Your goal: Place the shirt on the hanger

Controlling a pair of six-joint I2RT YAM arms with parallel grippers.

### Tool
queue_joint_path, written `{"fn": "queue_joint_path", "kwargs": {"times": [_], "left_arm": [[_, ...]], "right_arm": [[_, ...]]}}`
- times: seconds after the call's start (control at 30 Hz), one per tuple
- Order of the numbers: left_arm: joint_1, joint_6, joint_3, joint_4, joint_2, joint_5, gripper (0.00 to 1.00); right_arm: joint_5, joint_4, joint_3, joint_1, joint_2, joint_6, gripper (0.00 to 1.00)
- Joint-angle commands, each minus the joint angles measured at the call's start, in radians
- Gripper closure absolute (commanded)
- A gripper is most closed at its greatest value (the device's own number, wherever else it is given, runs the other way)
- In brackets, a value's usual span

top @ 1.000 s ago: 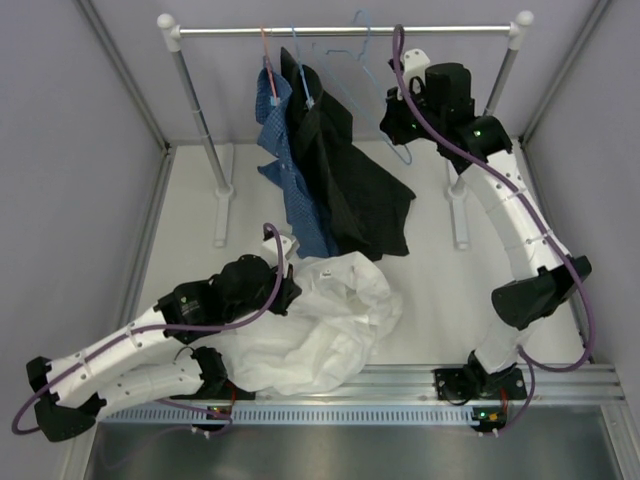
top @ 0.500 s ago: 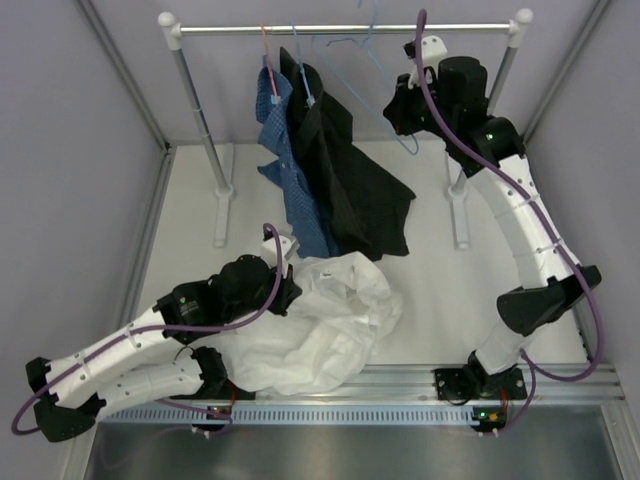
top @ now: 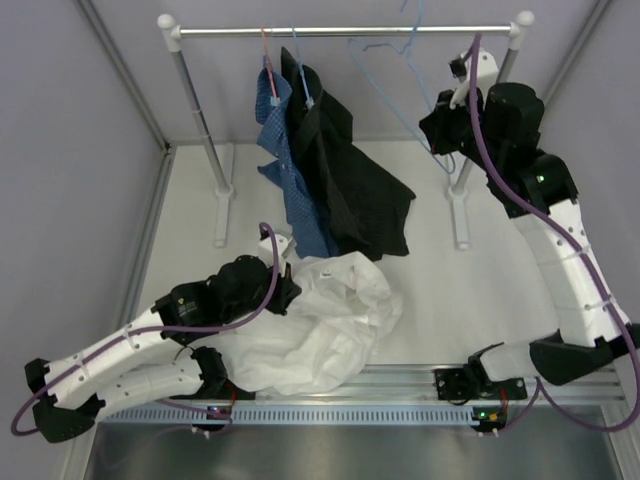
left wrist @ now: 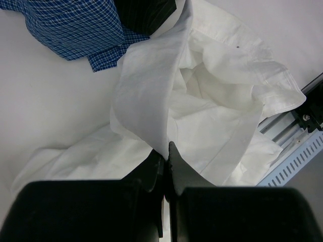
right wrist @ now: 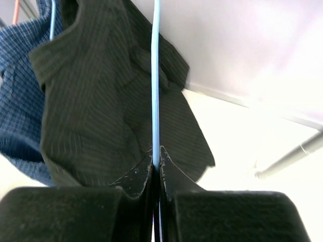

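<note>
White collared shirt (top: 320,320) is lying crumpled on the counter (top: 440,290), in front of the clothes rail (top: 340,30) and just below the hems of the garments hanging from it. The left claw (left wrist: 166,151) is pinching a raised fold of this shirt, its jaws standing closed on the thin fabric, at the heap's edge nearer the rail's left post. One side of the shirt is spilling toward the metal track, on the counter's edge farthest from the rail.

The light-blue wire hanger (right wrist: 155,75) is sitting bare and tilted near the rail's right end. The right claw (right wrist: 156,154) is gripping its wire, jaws closed tight on it, beside the rail's right post. The hook is showing up at rail height; whether it is resting on the rail cannot be told.

A blue checked shirt (top: 285,170) and a black shirt (top: 350,190) are hanging side by side from the rail's middle, the black one nearer the gripped hanger.
</note>
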Motion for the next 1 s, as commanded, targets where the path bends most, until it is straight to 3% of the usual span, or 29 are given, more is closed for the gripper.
{"fn": "queue_joint_path", "kwargs": {"times": [0.0,0.17,0.27,0.37,0.5,0.67,0.83,0.97], "left_arm": [[0.003,-0.046,0.041,0.046,-0.004,-0.051,1.00],[0.005,-0.094,0.078,0.046,0.033,-0.105,1.00],[0.005,-0.132,0.102,0.040,0.059,-0.140,1.00],[0.005,-0.162,0.113,0.036,0.080,-0.168,1.00],[0.006,-0.188,0.129,0.017,0.119,-0.173,1.00],[0.078,-0.222,0.126,0.016,0.169,-0.165,1.00],[0.184,-0.186,0.150,0.034,0.229,-0.072,1.00],[0.184,-0.160,0.175,0.042,0.221,-0.032,1.00]], "right_arm": [[0.020,0.055,-0.086,-0.036,-0.141,-0.026,1.00],[0.049,0.017,-0.139,-0.061,-0.201,-0.041,1.00],[0.034,-0.144,-0.183,-0.061,-0.264,-0.041,1.00],[-0.085,-0.264,-0.357,-0.062,-0.422,-0.057,1.00],[-0.378,-0.379,-0.545,-0.055,-0.708,-0.130,1.00],[-0.453,-0.413,-0.646,0.069,-0.948,-0.104,1.00],[-0.382,-0.480,-0.648,0.165,-0.953,-0.064,1.00],[-0.362,-0.477,-0.671,0.189,-0.916,-0.058,1.00]]}}
